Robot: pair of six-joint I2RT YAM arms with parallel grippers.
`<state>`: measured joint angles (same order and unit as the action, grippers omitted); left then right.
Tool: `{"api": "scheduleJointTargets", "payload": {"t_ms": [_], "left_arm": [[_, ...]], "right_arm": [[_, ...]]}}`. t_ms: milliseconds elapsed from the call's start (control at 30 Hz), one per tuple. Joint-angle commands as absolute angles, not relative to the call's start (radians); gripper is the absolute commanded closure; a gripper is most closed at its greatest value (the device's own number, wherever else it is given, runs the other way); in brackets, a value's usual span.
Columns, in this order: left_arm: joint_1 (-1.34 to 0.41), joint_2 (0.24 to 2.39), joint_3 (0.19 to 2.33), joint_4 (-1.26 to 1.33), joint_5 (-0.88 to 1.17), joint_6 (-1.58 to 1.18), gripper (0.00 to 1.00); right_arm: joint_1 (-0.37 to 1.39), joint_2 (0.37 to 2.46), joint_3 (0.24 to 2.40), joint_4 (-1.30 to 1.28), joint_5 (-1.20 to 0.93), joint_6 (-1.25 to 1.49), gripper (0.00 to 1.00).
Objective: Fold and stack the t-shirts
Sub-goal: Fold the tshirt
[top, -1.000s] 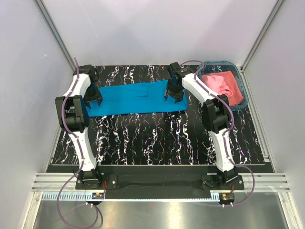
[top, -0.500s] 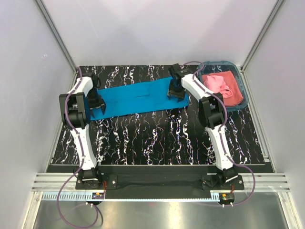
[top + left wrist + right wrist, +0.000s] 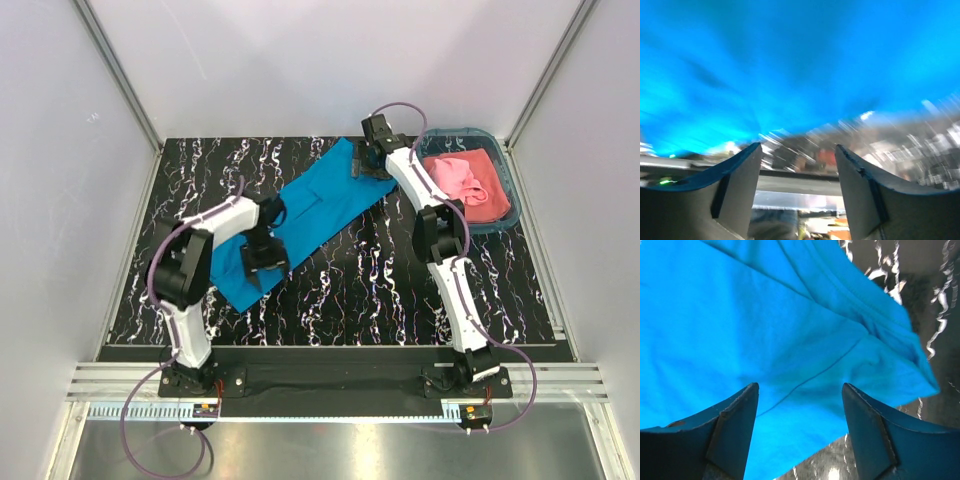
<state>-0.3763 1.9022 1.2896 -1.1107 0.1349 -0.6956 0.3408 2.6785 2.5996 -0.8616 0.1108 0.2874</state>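
The turquoise t-shirt (image 3: 305, 210) has been swung diagonal, upper centre to lower left, with the left gripper (image 3: 265, 260) and right gripper (image 3: 368, 168) spread, seemingly released for refolding.

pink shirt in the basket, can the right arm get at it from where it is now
Probably yes. The pink shirt lies uncovered in the teal basket, just beside the right gripper, which hangs open over the blue shirt's far end. Only the basket's wall stands between them.

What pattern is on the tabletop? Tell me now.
The tabletop is black with white marble-like streaks; the top external view shows it best.
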Motion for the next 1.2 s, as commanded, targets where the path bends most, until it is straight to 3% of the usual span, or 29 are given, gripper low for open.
{"api": "scheduleJointTargets", "payload": {"t_ms": [0, 167, 367, 533, 767, 967, 1167], "left_arm": [[-0.411, 1.716, 1.365, -1.059, 0.178, -0.766, 0.32], [-0.422, 1.684, 1.563, -1.013, 0.121, -0.581, 0.21], [-0.423, 1.997, 2.047, -1.022, 0.094, -0.229, 0.20], [-0.417, 2.192, 2.248, -0.957, 0.095, -0.072, 0.18], [-0.476, 2.229, 2.103, -0.579, 0.002, 0.020, 0.14], [-0.477, 2.446, 2.318, -0.643, 0.066, 0.002, 0.14], [-0.472, 2.529, 2.327, -0.653, 0.089, -0.090, 0.13]], "right_arm": [[0.333, 2.518, 2.645, -0.879, 0.084, 0.311, 0.23], [0.333, 2.233, 2.429, -0.975, 0.046, 0.368, 0.17], [0.328, 1.990, 2.192, -1.118, 0.028, 0.394, 0.14], [0.325, 1.832, 2.028, -1.152, 0.003, 0.416, 0.13], [0.301, 1.681, 1.861, -1.170, -0.023, 0.436, 0.13], [0.295, 1.615, 1.796, -1.158, -0.038, 0.449, 0.13], [0.293, 1.586, 1.740, -1.109, -0.064, 0.472, 0.14]]}}
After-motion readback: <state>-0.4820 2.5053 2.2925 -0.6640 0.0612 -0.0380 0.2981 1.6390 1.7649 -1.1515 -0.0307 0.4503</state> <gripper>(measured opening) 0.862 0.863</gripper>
